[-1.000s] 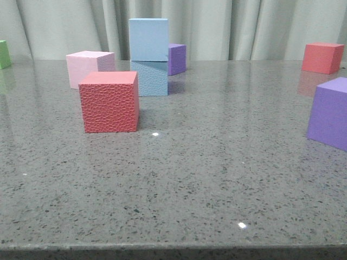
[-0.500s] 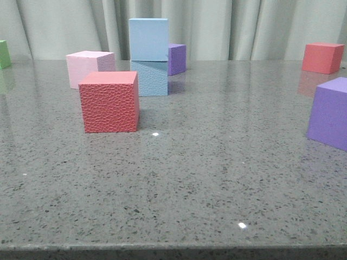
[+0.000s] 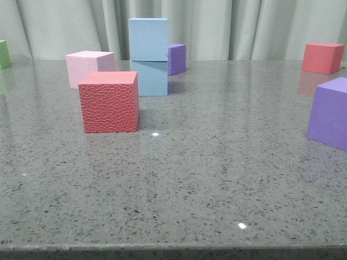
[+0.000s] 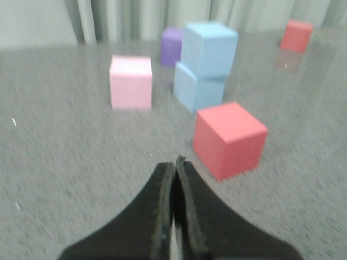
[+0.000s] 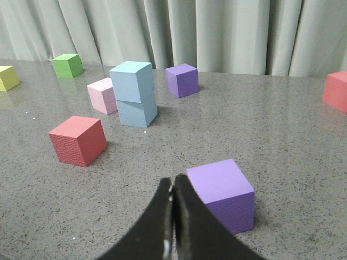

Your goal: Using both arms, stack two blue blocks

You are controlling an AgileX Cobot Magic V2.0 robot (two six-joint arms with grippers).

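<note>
Two sky-blue blocks stand stacked near the back of the table: the upper blue block (image 3: 148,39) rests on the lower blue block (image 3: 149,78), turned slightly. The same pair shows in the left wrist view, upper (image 4: 210,49) over lower (image 4: 196,91), and in the right wrist view, upper (image 5: 132,81) over lower (image 5: 136,112). My left gripper (image 4: 174,162) is shut and empty, well back from the stack. My right gripper (image 5: 173,183) is also shut with nothing in it, beside a purple cube. Neither gripper shows in the front view.
A red cube (image 3: 109,101) stands in front of the stack and a pink cube (image 3: 89,68) to its left. A small purple cube (image 3: 177,58) sits behind. A large purple cube (image 3: 329,112) and a red cube (image 3: 322,57) are at the right. A green cube (image 3: 4,54) sits far left, a yellow cube (image 5: 7,77) nearby.
</note>
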